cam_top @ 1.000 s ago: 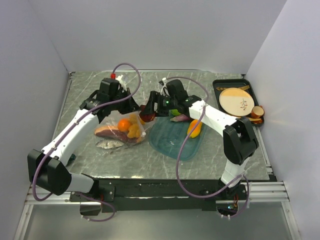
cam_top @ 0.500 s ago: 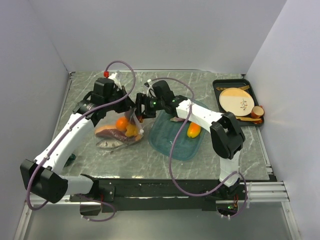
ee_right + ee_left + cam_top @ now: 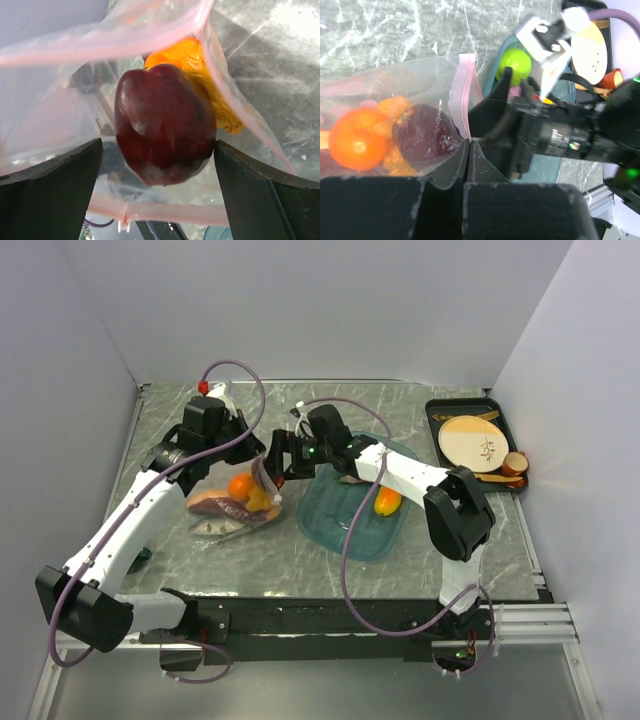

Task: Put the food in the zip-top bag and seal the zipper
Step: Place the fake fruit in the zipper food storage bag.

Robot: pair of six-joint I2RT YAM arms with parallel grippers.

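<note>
Grey marble desk [image 3: 300, 560] carries the clear bag [image 3: 395, 85]. I see my left pincer [image 3: 466, 150] clamped on the bag's edge beside the pink zipper [image 3: 462, 95]. My right pincer [image 3: 159, 150] stands apart at the bag's mouth; the dark apple [image 3: 162, 125] sits inside the bag, near the orange [image 3: 355, 140].

Teal tray [image 3: 325, 515]; beige plate [image 3: 473, 441]; perhaps cups [image 3: 515, 462].

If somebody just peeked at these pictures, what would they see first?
A shiny dark red apple fills the right wrist view, just inside the pink-edged mouth of a clear bag, between the open fingers of the right claw. From above, both claws meet at that bag on the left half of the table, the left claw pinching its edge, with an orange inside.
</note>
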